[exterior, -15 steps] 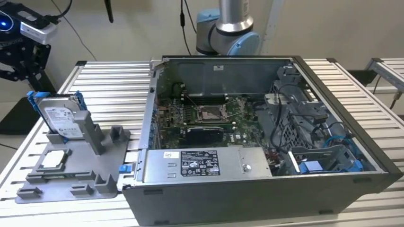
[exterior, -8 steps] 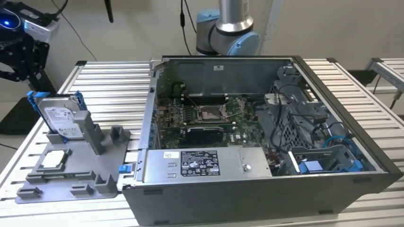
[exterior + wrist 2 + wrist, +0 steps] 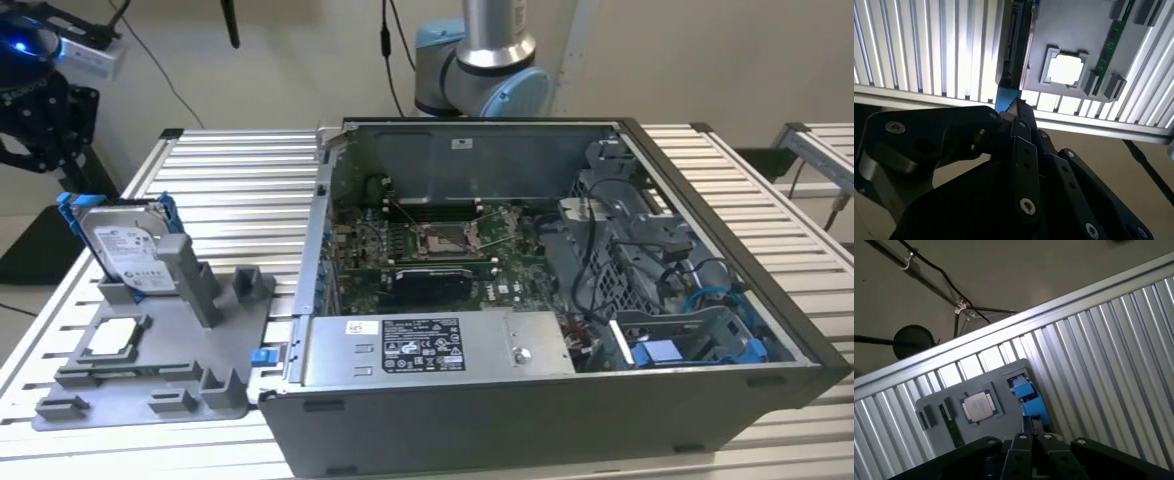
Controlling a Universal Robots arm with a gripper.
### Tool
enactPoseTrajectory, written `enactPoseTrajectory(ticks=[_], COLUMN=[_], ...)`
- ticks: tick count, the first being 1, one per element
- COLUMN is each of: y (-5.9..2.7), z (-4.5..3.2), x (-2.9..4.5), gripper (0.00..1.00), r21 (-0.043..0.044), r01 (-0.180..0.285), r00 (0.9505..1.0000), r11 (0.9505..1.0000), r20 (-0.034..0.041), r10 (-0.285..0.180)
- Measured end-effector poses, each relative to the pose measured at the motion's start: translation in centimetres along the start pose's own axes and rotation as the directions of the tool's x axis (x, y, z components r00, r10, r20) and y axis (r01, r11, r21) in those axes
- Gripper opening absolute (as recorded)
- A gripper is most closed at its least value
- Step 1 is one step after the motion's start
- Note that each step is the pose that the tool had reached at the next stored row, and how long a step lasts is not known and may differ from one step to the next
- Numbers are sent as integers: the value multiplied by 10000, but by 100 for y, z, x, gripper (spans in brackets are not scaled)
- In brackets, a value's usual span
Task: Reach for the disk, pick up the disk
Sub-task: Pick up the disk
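Note:
The disk (image 3: 127, 245) stands upright on its edge in a slot of the grey fixture plate (image 3: 160, 360), at the exterior view's left. It is silver with a white label and a blue frame. My gripper (image 3: 40, 135) is at the disk's top edge. In the first wrist view the disk's blue frame (image 3: 1029, 396) shows just past my gripper (image 3: 1030, 432). In the second wrist view the disk (image 3: 1015, 45) is seen edge-on, beyond my gripper (image 3: 1015, 107).
A small square chip (image 3: 118, 335) lies on the same plate near the disk. An open computer case (image 3: 721, 400) takes up the middle and right of the slatted table (image 3: 240, 190), with a long grey metal box (image 3: 427, 350) along its near wall. The arm's base (image 3: 481, 70) stands behind the case.

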State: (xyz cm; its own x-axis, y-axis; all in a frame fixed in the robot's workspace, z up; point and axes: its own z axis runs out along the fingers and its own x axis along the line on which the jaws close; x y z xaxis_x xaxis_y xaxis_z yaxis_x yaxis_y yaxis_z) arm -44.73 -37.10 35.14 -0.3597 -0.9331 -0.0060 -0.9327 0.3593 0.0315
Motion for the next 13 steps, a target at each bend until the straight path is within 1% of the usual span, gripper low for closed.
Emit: enactPoseTrajectory(ticks=[3,5,7,10,13], y=[0,0,0,0,0], z=[0,0,1,0,0], x=[0,0,0,0,0], gripper=[0,0,0,0,0], r21=[9,18,31,46,62], r01=[534,892,1256,1800,2328], r00=[9986,9960,9921,9837,9725], r11=[9986,9960,9921,9837,9725], r20=[-12,-19,-26,-38,-51], r10=[-534,-892,-1256,-1800,-2328])
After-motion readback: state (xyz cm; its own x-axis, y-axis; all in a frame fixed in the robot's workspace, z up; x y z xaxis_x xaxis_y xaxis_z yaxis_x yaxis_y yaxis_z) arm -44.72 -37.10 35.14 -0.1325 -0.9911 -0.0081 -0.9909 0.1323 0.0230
